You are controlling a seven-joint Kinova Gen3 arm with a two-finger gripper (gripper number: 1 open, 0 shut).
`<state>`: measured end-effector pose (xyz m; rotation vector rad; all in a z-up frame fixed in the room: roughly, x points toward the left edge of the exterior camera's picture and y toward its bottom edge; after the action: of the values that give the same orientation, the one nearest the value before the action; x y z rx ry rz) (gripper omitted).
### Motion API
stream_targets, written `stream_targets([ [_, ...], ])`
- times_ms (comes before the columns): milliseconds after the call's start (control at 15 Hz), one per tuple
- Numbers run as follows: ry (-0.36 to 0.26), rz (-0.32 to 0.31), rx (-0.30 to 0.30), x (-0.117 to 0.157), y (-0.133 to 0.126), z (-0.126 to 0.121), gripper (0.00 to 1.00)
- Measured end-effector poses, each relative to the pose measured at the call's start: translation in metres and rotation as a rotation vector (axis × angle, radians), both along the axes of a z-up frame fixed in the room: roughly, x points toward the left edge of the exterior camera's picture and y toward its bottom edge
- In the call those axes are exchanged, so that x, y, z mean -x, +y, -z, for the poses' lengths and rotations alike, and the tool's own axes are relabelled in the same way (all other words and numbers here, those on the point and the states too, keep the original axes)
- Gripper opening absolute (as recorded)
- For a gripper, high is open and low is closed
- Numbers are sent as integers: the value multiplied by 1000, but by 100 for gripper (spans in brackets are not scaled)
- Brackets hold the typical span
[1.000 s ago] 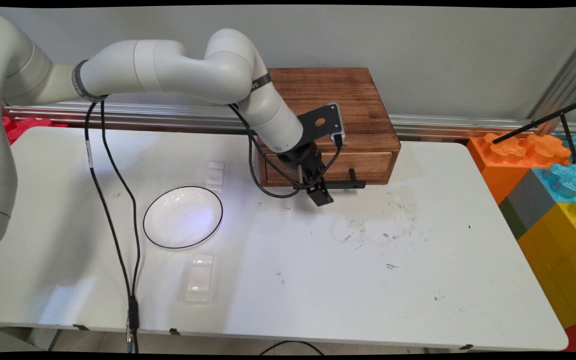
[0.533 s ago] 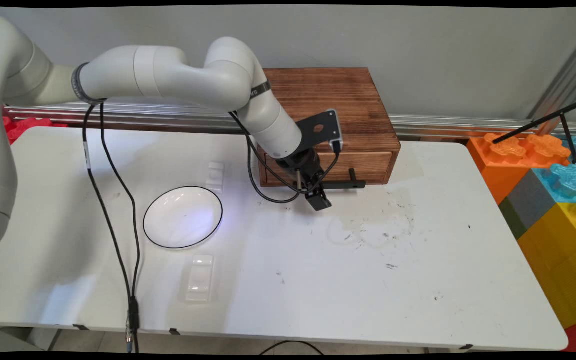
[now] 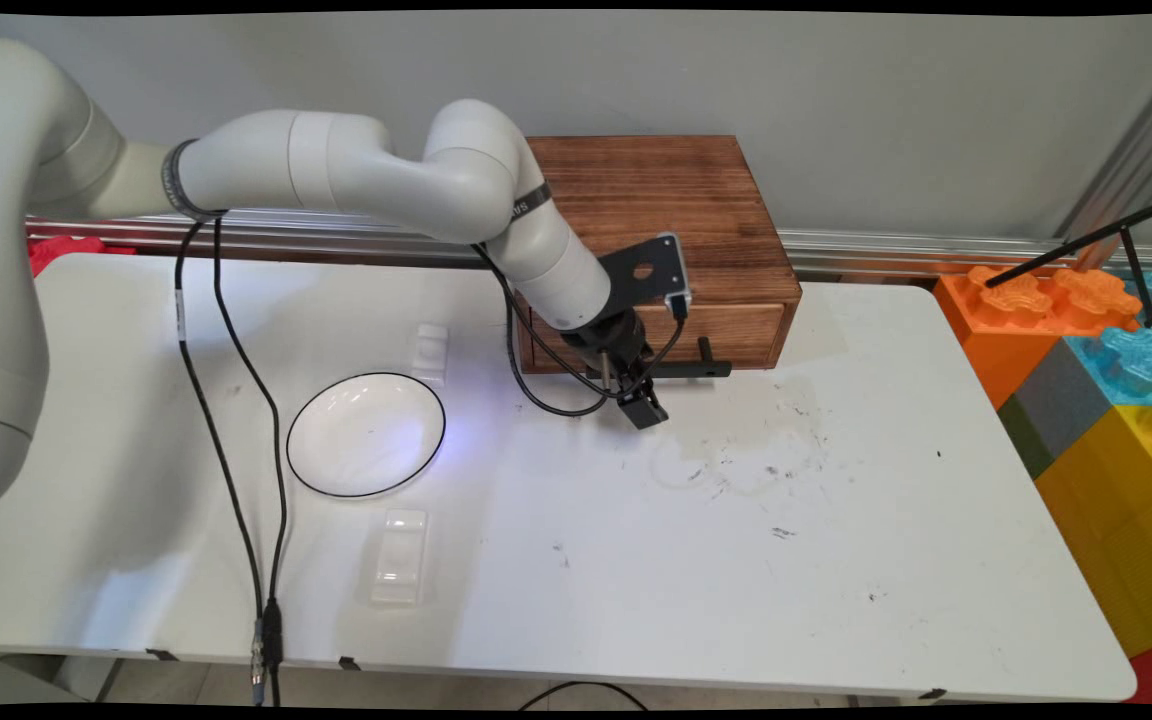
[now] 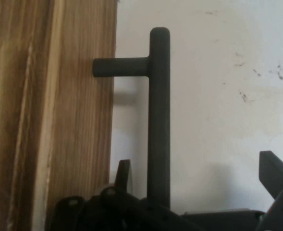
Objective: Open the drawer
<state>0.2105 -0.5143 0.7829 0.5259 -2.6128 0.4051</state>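
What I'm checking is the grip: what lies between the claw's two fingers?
The drawer's black handle stands between the open claw's fingers, closer to the finger beside the wooden drawer front, bare table on its other side. The hand view shows this.

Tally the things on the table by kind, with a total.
Wooden drawer box, black handle: 1
Round white plate, black rim: 1
Small white rectangular dishes: 2
Total: 4
The gripper is at the handle, open.

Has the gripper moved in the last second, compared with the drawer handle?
Yes. The gripper dropped slightly toward the table's near side, still at the left part of the black drawer handle on the wooden box.
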Motion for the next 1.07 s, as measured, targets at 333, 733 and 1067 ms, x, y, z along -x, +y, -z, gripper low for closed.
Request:
stream_targets([
  [333, 13, 4, -12, 6, 4, 9, 100],
  [733, 31, 15, -39, 14, 17, 17, 100],
  [1067, 54, 35, -75, 24, 39, 20, 100],
])
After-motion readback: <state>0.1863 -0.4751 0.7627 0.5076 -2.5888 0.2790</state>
